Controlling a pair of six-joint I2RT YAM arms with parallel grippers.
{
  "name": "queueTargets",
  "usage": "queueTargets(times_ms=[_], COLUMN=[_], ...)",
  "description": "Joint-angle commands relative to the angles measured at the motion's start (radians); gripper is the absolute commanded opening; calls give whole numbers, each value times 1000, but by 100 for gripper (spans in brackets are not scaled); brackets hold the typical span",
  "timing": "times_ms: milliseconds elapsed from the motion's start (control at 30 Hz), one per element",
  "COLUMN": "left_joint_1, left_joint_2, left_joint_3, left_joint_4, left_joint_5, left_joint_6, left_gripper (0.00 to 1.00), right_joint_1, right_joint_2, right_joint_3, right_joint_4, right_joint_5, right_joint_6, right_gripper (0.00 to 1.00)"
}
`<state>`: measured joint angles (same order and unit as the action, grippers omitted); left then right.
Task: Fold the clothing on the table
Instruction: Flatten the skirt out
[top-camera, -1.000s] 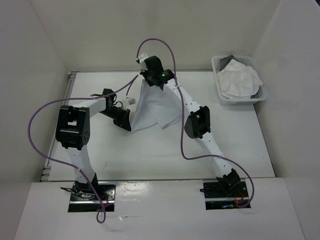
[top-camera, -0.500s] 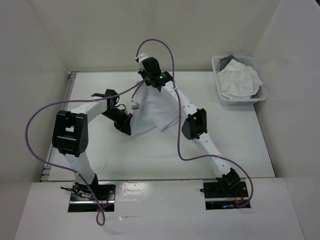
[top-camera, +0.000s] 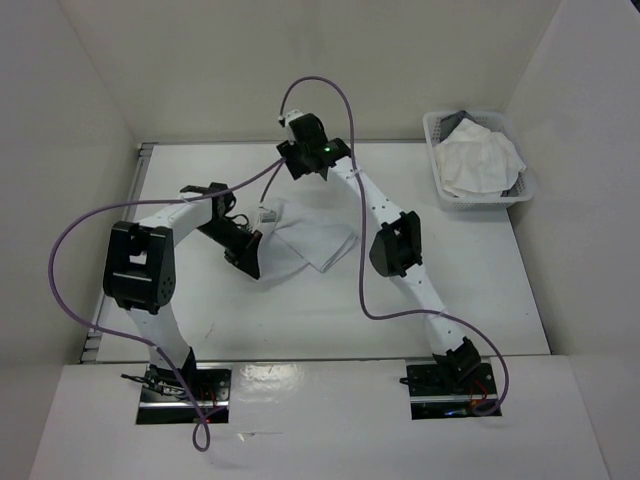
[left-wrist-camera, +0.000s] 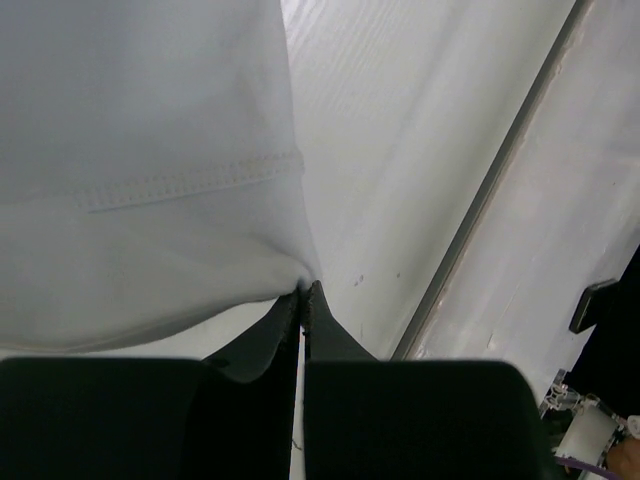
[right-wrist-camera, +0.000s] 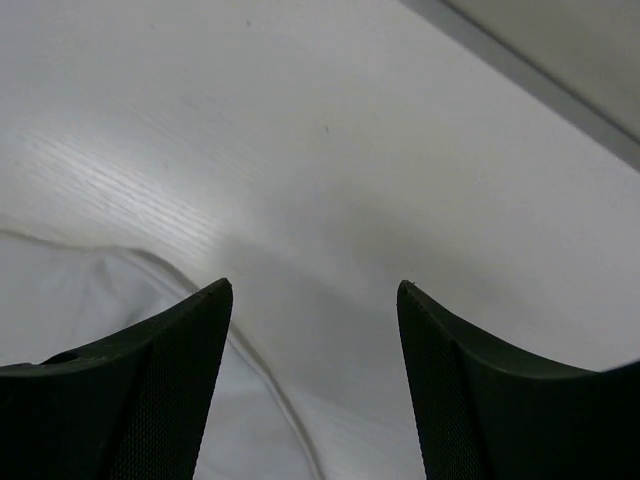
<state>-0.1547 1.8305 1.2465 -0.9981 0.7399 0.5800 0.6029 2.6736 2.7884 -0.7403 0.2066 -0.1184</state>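
The white clothing lies spread low on the table, just left of centre. My left gripper is at its near-left corner. In the left wrist view that gripper is shut on the clothing, pinching a hemmed edge between its fingertips. My right gripper hangs over the table's far side, just beyond the fabric. In the right wrist view it stands open with nothing between its fingers, and the clothing lies below at the lower left.
A white lattice basket with crumpled white cloth inside stands at the far right. White panels wall the table, and a metal edge rail runs along its left side. Purple cables loop above both arms.
My right gripper has opened and let go of the clothing. The fabric, held up before, has dropped onto the table. The left gripper stays shut on its corner.
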Motion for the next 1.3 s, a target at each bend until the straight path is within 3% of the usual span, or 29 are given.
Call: queueTargets(times_ms=[0,133,167,233,267,333,467,600,900,1167,1267], left_joint_1=[61,145,158,184,184,193,193,193,193,193,193], left_joint_2=[-19,-8,1,10,10,19,19,29,29,47,56], left_joint_3=[56,74,74,74,74,74,74,64,36,36,36], left_joint_4=[-43,-43,-53,-53,-53,-53,-53,-43,-16,-7,-7], left_joint_5=[61,104,125,145,145,145,121,98,89,70,70], left_joint_6=[38,38,49,49,49,60,60,60,50,41,41], left_gripper=[1,1,1,1,1,1,1,1,3,3,3], right_joint_1=[-38,-83,-112,-121,-121,-101,-88,-88,-66,-43,-43], right_joint_2=[-158,-202,-221,-367,-368,-473,-515,-528,-537,-546,-566], right_joint_3=[-76,-226,-338,-588,-590,-871,-1025,-1106,-1115,-1126,-1126], right_joint_4=[-194,-369,-369,-261,-205,-86,-7,35,47,38,38], right_joint_5=[-90,-251,-332,-358,-358,-314,-314,-352,-374,-363,-342], right_joint_6=[-35,-52,-52,-65,-66,-79,-69,-69,-69,-69,-69], right_gripper=[72,60,54,52,52,52,54,54,48,6,2])
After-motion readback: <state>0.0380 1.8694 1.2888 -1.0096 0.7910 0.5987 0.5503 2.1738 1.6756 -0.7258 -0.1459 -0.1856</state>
